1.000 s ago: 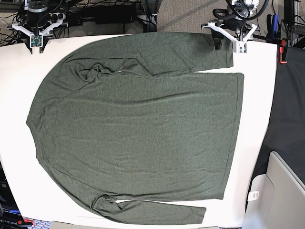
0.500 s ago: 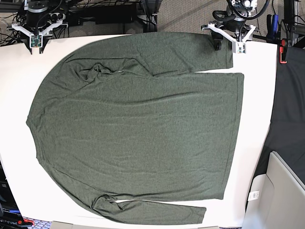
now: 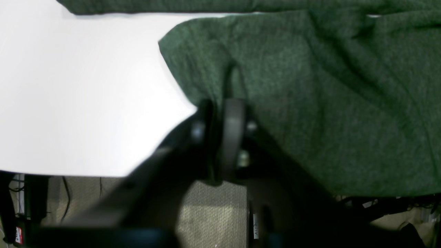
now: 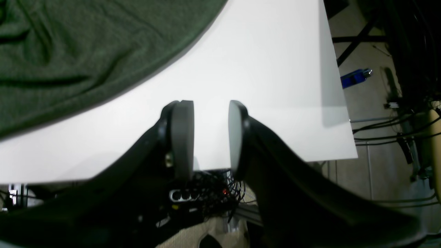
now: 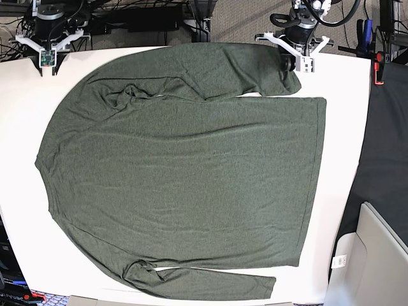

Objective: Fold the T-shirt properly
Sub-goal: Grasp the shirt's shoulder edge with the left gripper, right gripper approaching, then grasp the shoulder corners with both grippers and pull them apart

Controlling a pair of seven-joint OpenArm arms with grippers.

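Observation:
The dark olive-green T-shirt (image 5: 185, 172) lies spread flat on the white table (image 5: 19, 127), both long sleeves laid along the body. My left gripper (image 5: 294, 62) is at the far right edge, shut on the cuff of the far sleeve. The left wrist view shows its fingers (image 3: 234, 127) pinched together on the cuff edge of the shirt (image 3: 327, 103), with the left gripper (image 3: 220, 117) at the table's edge. My right gripper (image 5: 48, 57) hangs open and empty over the far left corner. In the right wrist view the right gripper (image 4: 210, 131) is over bare table, apart from the shirt (image 4: 69, 51).
A black surface (image 5: 389, 146) borders the table on the right, with a grey-beige box (image 5: 376, 261) at the lower right and a red clamp (image 5: 380, 69) at the far right. Cables and stands crowd the far edge. A blue object (image 4: 356, 76) lies on the floor.
My left gripper has moved left along the far edge, and the sleeve cuff has shifted left with it. The right gripper has barely moved.

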